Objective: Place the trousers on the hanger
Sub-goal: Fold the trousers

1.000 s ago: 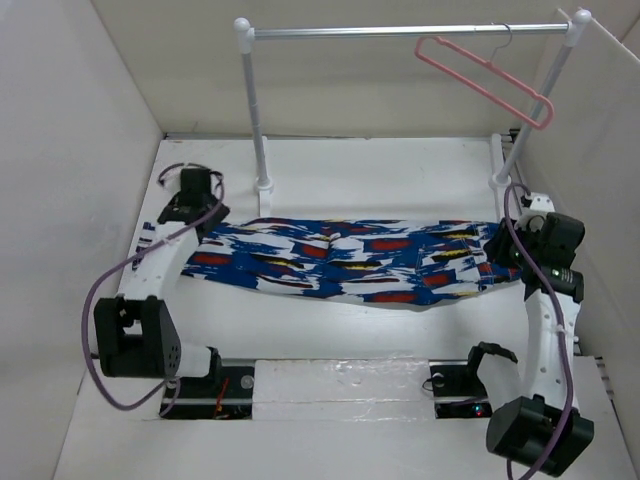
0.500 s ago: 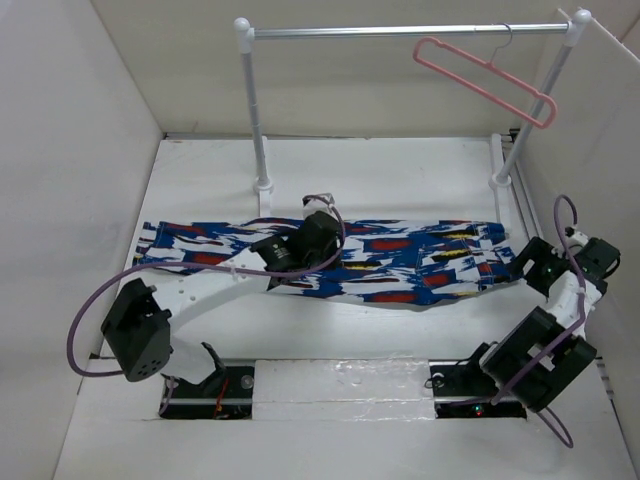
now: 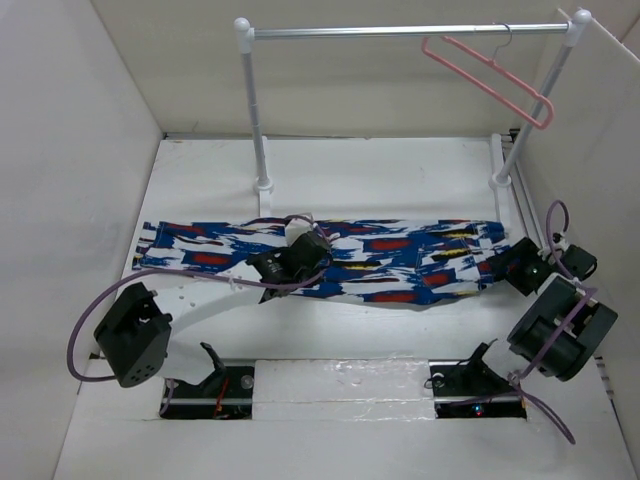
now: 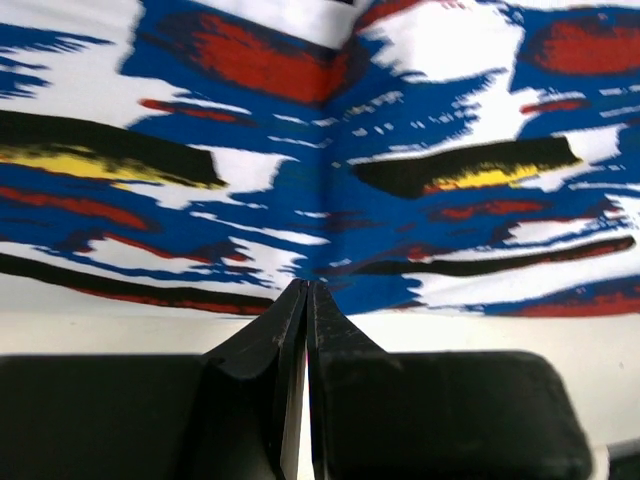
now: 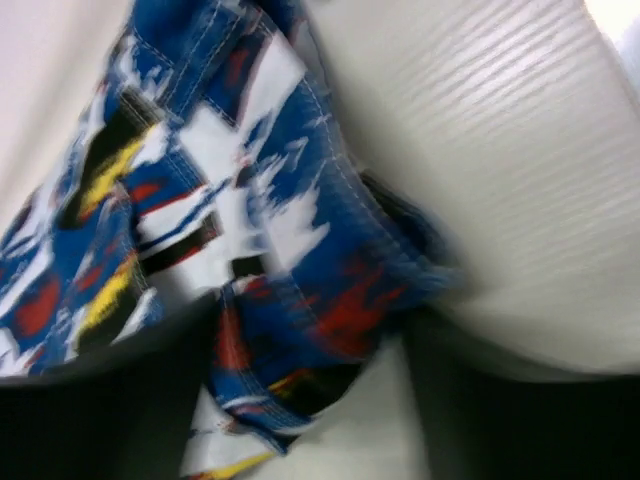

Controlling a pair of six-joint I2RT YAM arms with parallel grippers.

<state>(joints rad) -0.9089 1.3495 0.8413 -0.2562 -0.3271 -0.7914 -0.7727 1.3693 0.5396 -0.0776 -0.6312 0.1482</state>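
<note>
We see the trousers (image 3: 390, 255) lying flat and stretched sideways across the white table (image 3: 400, 180). One end is near the table's left edge and the other close to the right arm. Their blue-and-white print carries red, black and yellow streaks.

The pink hanger (image 3: 490, 75) is well apart from them. It hangs by its slim hook from the silver rail (image 3: 400, 31) near the right-hand white post (image 3: 520, 140), tilted so that its far end points down to the right.

The left gripper (image 4: 306, 290) sits over the middle stretch of the trousers, on the near side. In the left wrist view its two black fingers (image 4: 270, 340) are nearly closed, with only a thin gap between them. Their tips are right at the near edge of the cloth, where the print gives way to bare table. We cannot tell whether any fabric is pinched between them.

The right gripper (image 5: 310, 335) is at the right-hand end of the trousers. In the blurred right wrist view its dark fingers (image 5: 100, 400) stand wide apart. A bunched, stitched edge of the cloth lies in the gap between them, and they are not closed on it. Pale table surface fills the upper right of that view.
</note>
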